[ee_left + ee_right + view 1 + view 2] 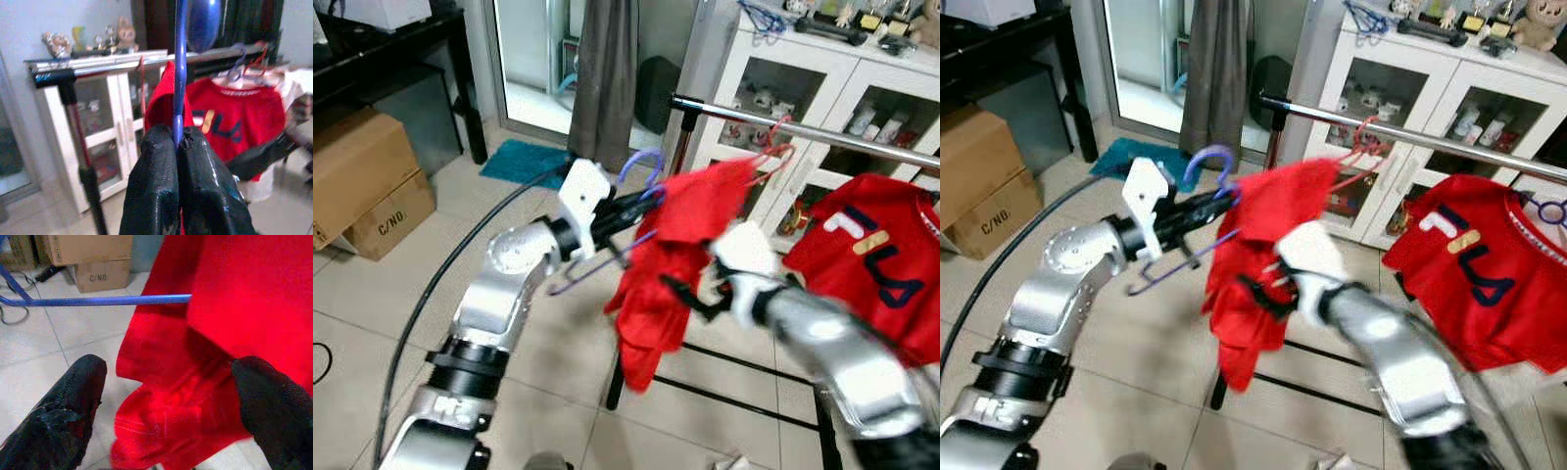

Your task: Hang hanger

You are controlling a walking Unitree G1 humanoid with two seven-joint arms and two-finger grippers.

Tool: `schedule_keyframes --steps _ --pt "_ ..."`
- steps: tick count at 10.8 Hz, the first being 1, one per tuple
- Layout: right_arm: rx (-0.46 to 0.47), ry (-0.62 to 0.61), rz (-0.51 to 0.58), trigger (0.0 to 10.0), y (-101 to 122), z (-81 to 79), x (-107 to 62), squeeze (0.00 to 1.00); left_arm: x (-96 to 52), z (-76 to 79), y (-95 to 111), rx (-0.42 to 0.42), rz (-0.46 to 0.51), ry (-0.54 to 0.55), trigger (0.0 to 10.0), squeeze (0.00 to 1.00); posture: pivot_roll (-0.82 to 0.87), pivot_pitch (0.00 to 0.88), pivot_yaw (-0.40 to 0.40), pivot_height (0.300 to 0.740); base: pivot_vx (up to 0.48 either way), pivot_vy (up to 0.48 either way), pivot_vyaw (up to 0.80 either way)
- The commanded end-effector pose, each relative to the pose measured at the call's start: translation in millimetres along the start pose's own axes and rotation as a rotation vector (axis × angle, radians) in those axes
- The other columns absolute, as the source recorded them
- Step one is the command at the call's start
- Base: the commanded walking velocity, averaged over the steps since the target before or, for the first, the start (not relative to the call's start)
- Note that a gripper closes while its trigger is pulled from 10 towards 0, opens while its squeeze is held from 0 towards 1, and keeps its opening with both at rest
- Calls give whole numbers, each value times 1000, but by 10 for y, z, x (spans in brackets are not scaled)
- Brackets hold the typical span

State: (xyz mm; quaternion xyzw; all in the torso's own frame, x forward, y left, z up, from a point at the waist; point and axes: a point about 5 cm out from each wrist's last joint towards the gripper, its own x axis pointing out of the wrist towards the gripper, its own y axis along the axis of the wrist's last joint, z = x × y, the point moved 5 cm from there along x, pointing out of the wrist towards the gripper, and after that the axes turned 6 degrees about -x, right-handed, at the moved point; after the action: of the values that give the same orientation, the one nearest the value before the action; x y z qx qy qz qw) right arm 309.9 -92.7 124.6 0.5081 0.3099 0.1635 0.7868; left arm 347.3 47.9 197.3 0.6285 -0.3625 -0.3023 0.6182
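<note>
A purple hanger (pixel 628 217) carries a plain red garment (pixel 668 262) that droops off it in front of the metal clothes rail (pixel 822 131). My left gripper (pixel 646 201) is shut on the purple hanger (pixel 179 73) near its hook, holding it up just below the rail's left end. My right gripper (pixel 690 294) stands open at the garment's lower folds, its fingertips (pixel 73 396) either side of the red garment (pixel 205 352) without closing on it. A thin red hanger (pixel 771 157) hooks on the rail above the garment.
A red FILA shirt (pixel 876 255) hangs further right on the rail. Behind stands a white glass-door cabinet (pixel 822 88). Cardboard boxes (pixel 362 186) and a dark desk sit at the left, a grey curtain (pixel 604 69) at the back. A black cable (pixel 440 284) arcs over the tiled floor.
</note>
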Motion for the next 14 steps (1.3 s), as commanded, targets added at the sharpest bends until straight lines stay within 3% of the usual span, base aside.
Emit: schedule_keyframes --steps 1,4,7,11,12,14 --pt "-56 -84 -22 10000 -30 132 37 0 20 47 159 -12 56 -20 0 0 140 0 -93 740 0 0 0" --pt "-29 -377 -2 10000 5 548 -10 0 -73 72 172 -20 41 -23 0 0 149 0 -104 740 0 0 0" --pt "-35 -410 18 10000 7 523 -72 0 -96 -14 188 -21 38 25 0 0 140 0 -97 740 0 0 0" --pt "45 -391 54 10000 36 578 94 0 -64 183 253 -63 55 -80 0 0 143 0 -97 740 0 0 0" --pt "58 -373 70 0 57 589 117 0 -78 178 249 -61 51 -80 0 0 145 0 -99 740 0 0 0" --pt "62 -353 80 0 66 594 132 0 -109 153 244 -59 42 -71 0 0 148 0 -107 740 0 0 0"
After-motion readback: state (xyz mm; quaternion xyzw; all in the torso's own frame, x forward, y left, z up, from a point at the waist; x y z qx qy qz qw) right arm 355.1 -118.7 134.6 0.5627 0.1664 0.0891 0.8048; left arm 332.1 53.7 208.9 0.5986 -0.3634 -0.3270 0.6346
